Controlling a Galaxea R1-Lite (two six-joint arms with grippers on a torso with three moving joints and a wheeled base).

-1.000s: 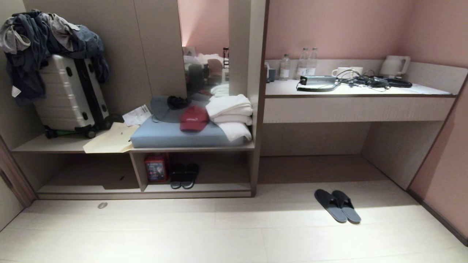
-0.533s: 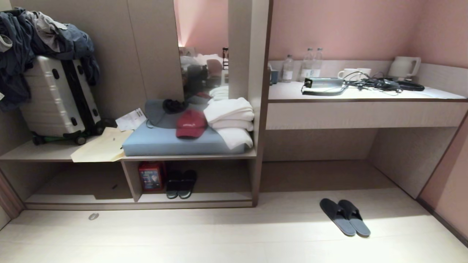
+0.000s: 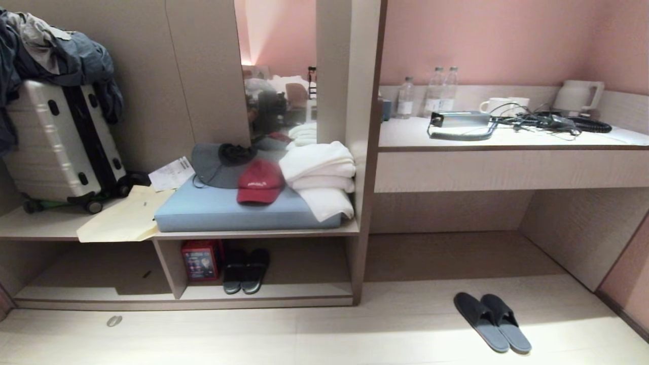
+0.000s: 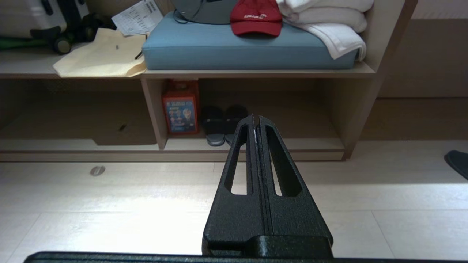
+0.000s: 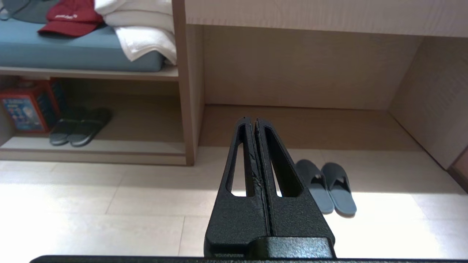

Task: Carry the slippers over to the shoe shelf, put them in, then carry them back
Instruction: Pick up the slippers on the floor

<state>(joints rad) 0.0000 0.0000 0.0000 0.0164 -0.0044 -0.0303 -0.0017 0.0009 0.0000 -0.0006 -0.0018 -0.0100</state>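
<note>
I have the pair of flat dark grey-black slide slippers with grey-blue soles (image 3: 493, 322) lying on the pale floor, out in front of the open space under the long pale desk (image 3: 507, 167) and well to the right of the low pale-wood shoe shelf with brown edges (image 3: 263, 296). They lie side by side, touching, their long axes running diagonally, toe bands towards the wall and heels angled towards me and to the right. That puts them on my right side: in the right wrist view they (image 5: 326, 187) sit just beyond and slightly off the tip of the right tool (image 5: 255, 119), whose fingers are pressed together and empty. The left tool (image 4: 255, 117), also pressed together and empty, points at the shelf's right compartment, where another dark pair (image 4: 222, 125) already stands beside a red box (image 4: 180, 111). I judge the right arm the nearer one for the pickup, and its fingers must first spread.
</note>
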